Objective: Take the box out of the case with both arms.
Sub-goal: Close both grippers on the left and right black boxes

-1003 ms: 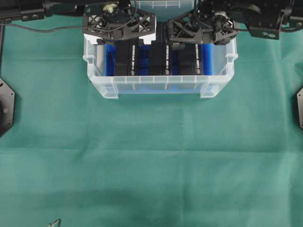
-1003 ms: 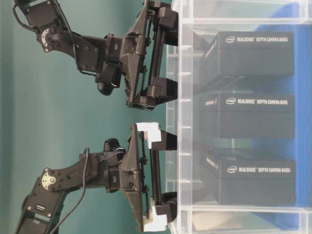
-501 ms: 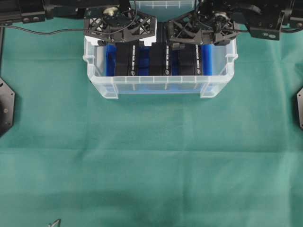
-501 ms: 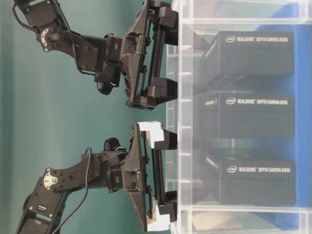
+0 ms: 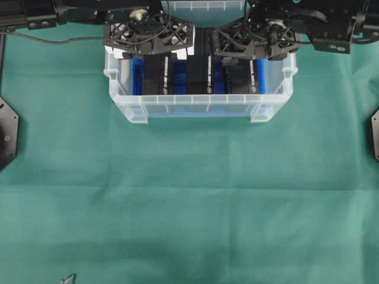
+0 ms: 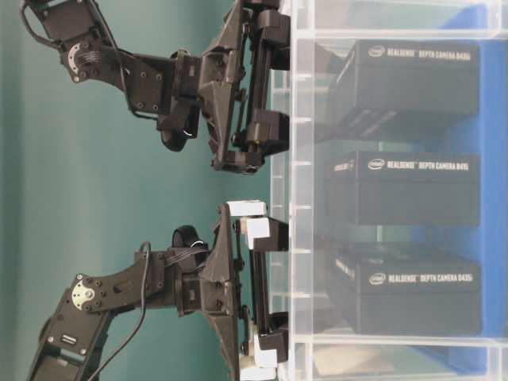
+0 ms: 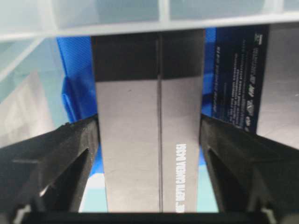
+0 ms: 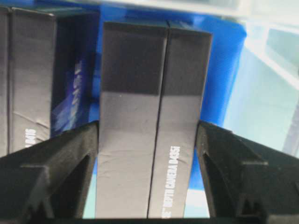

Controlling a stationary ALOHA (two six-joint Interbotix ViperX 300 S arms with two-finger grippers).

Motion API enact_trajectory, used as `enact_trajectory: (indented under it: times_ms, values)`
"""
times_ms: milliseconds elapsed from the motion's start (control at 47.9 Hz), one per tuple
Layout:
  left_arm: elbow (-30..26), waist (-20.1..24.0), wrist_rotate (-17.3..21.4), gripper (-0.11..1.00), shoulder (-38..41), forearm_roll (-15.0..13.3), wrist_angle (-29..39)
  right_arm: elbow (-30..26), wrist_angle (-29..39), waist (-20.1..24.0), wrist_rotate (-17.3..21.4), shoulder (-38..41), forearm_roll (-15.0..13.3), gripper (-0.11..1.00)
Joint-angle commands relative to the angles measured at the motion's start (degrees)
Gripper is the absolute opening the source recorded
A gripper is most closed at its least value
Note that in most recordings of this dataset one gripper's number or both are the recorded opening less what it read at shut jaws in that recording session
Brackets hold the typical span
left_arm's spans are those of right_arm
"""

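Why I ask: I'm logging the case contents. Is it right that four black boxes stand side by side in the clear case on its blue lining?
Not quite: there are three black boxes, not four. The table-level view shows them side by side in the clear case, on its blue lining.

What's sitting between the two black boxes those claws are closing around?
A third black box, the middle one of three standing in the case. The overhead view shows it between the left gripper's box and the right gripper's box.
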Motion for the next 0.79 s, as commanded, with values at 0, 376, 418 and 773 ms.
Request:
enact_trajectory:
  times_ms: [0,376,418,773]
  values:
    - [-0.1,-0.6,-0.3,0.65,-0.8,-0.2,0.0,0.6,-1.4,0.4,0.1,-0.4,-0.3,0.65]
    - [0.1,-0.9,-1.8,0.63,-1.3,-0.3,-3.3,0.7,-1.9,1.0,0.1,-0.7,-0.1,0.65]
    - [0.0,-0.9,-1.8,0.63,-1.3,-0.3,-3.4,0.6,-1.8,1.0,0.1,-0.8,-0.2,0.65]
    - [1.0,-1.1,-1.8,0.63,-2.0,-0.8,-6.8,0.7,-2.1,1.0,0.1,-0.9,-0.2,0.65]
